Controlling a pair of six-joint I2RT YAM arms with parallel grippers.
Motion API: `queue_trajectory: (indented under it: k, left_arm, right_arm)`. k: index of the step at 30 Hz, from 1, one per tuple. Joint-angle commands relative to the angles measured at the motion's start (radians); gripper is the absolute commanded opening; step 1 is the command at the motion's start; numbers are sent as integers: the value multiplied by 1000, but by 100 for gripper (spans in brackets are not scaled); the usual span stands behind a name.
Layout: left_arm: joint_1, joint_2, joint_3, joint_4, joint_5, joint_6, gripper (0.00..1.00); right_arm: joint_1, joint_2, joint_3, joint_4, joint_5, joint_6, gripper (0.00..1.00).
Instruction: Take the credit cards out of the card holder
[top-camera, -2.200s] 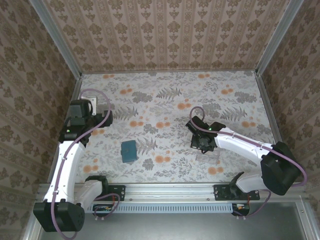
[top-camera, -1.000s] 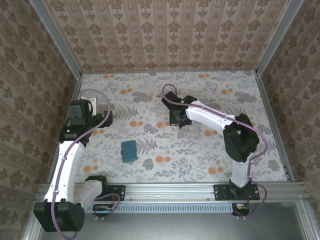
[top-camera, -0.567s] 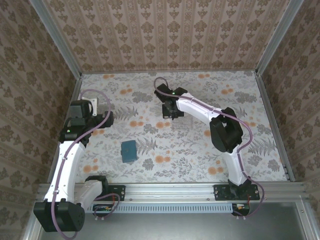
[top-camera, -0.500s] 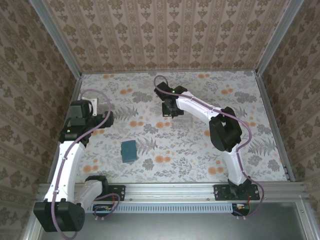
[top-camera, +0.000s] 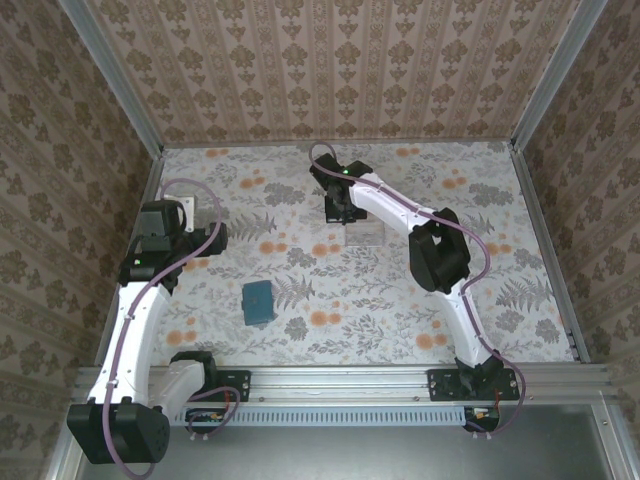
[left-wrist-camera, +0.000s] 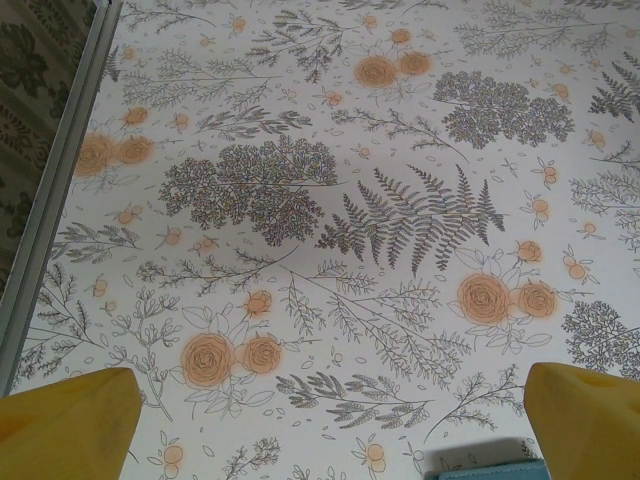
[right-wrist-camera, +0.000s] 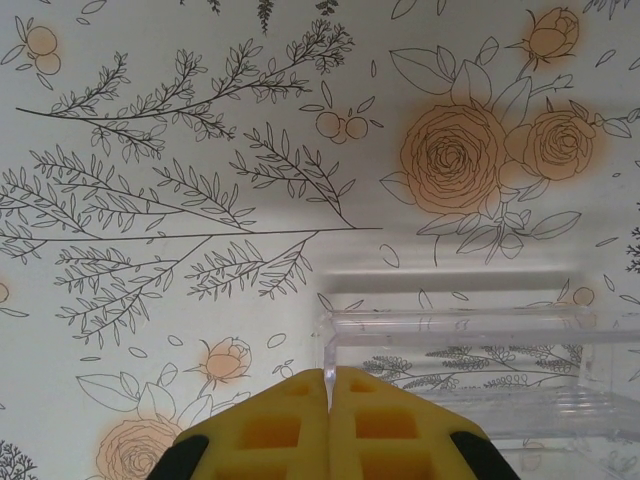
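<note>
The right gripper (right-wrist-camera: 328, 378) stands at the bottom centre of its wrist view with its yellow pads pressed together. The left wall of a clear tray (right-wrist-camera: 455, 318) runs straight into the seam between them, so it appears to pinch that wall. In the overhead view this arm reaches to the upper centre of the flowered table (top-camera: 450, 200), and the tray lies just below and to the right of the gripper. The left gripper (left-wrist-camera: 325, 400) is spread wide, its two fingers at the bottom corners of its wrist view with nothing between them. A sliver of teal shows at the bottom edge, near the right finger. The card holder (top-camera: 257, 302) lies lower left of centre in the overhead view, folded shut, well apart from the right gripper and untouched by either tool. No credit cards are seen lying out anywhere. Judgement: extraction has not begun. Still to do are the approach to the holder, opening it and drawing out each card.
</note>
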Motion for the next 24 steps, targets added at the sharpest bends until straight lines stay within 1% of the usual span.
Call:
queue_trajectory:
  k: [1,10,19,24]
  left_arm:
    - [4,-10,-5,4,11,2,100]
    - [4,-8,-6,1,11,2,100]
    - [4,-11,-6,1,12,3,100]
    - [4,-11,-5,2,11,-2,100]
  right_arm:
    - [-6,24,46,-50,37,-15,5]
    - [-12,44,52,-41,30,-9,8]
    - [-18,42,58,-43,16,-6,18]
    - [-19,19,67,-58,15,-7,19]
